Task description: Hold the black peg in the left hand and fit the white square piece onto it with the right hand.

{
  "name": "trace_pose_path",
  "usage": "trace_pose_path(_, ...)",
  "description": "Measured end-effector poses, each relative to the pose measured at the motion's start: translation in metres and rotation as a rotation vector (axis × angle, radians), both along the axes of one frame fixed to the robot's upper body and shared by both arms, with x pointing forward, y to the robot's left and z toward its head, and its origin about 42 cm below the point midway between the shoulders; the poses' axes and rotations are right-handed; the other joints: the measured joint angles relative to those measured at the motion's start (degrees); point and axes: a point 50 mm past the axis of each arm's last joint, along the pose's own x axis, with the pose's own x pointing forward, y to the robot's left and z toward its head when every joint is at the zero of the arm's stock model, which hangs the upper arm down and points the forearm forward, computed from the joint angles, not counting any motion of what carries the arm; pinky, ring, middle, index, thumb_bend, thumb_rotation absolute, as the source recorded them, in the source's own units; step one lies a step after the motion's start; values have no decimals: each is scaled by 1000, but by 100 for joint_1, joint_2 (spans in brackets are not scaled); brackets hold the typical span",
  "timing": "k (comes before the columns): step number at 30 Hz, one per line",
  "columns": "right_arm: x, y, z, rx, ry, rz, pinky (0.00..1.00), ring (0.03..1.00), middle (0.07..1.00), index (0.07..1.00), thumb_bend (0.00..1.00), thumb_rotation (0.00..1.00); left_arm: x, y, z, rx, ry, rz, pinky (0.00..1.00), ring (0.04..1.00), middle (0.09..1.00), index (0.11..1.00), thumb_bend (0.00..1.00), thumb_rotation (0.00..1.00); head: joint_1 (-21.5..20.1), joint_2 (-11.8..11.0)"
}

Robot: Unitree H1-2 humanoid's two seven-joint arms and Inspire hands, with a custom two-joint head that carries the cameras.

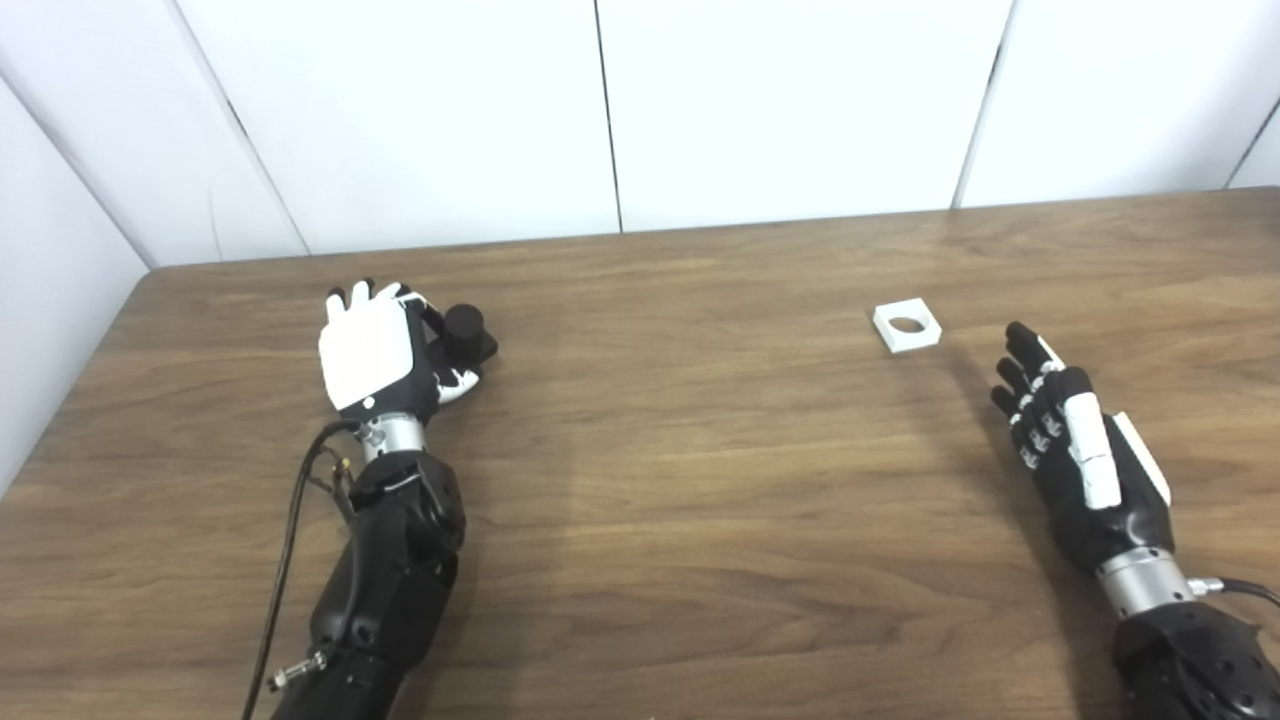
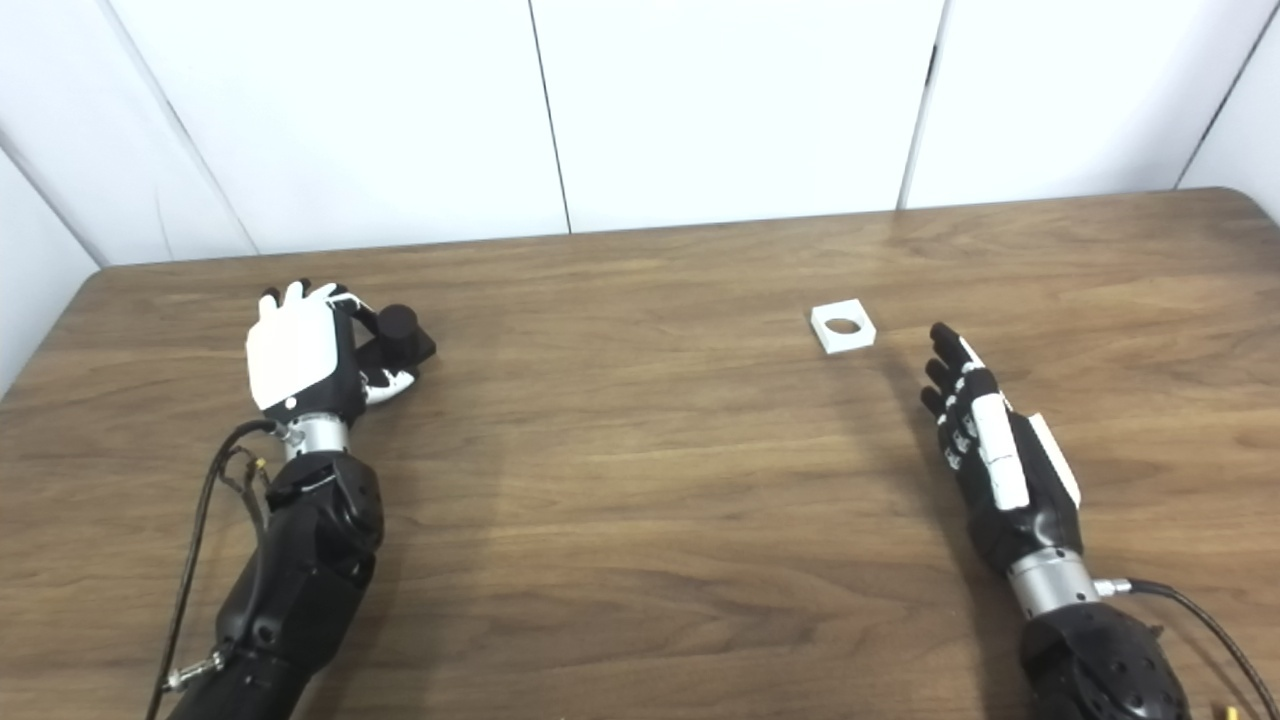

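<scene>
The black peg (image 1: 466, 332), a short cylinder on a square black base, stands on the wooden table (image 1: 680, 480) at the left. My left hand (image 1: 375, 355) is right against its left side, back of the hand facing up, fingers and thumb curled about the base. Whether the hold is firm is hidden by the hand. The white square piece (image 1: 907, 327) with a round hole lies flat at the right. My right hand (image 1: 1075, 450) rests on its edge nearer to me and right of the piece, apart from it, fingers stretched out and holding nothing.
White wall panels (image 1: 600, 110) close off the table's far edge. The table's left edge (image 1: 70, 400) runs well to the left of my left arm. A black cable (image 1: 290, 540) hangs along the left forearm.
</scene>
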Motion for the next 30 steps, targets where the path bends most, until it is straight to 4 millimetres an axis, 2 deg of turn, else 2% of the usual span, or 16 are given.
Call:
trace_pose_path(13, 0, 1, 0, -24, 8, -2, 1000, 1000, 1000, 952, 647, 907, -23, -5, 4, -23, -13, -43, 1000, 944, 843, 487, 515, 81, -18, 0)
trace_pose_path(19, 0, 2, -1, -26, 10, 0, 1000, 1000, 998, 952, 645, 903, -34, -19, 9, -69, -16, -81, 1000, 946, 842, 487, 515, 80, -35, 0)
trace_pose_path(25, 1, 4, 0, -25, 9, 8, 1000, 1000, 1000, 962, 633, 909, -45, -36, 22, -121, -44, -133, 1000, 964, 852, 488, 514, 81, -97, 9)
trace_pose_path(30, 1, 6, -1, -25, 9, 13, 1000, 1000, 1000, 971, 626, 912, -58, -46, 23, -156, -32, -166, 1000, 965, 861, 488, 513, 83, -132, 9)
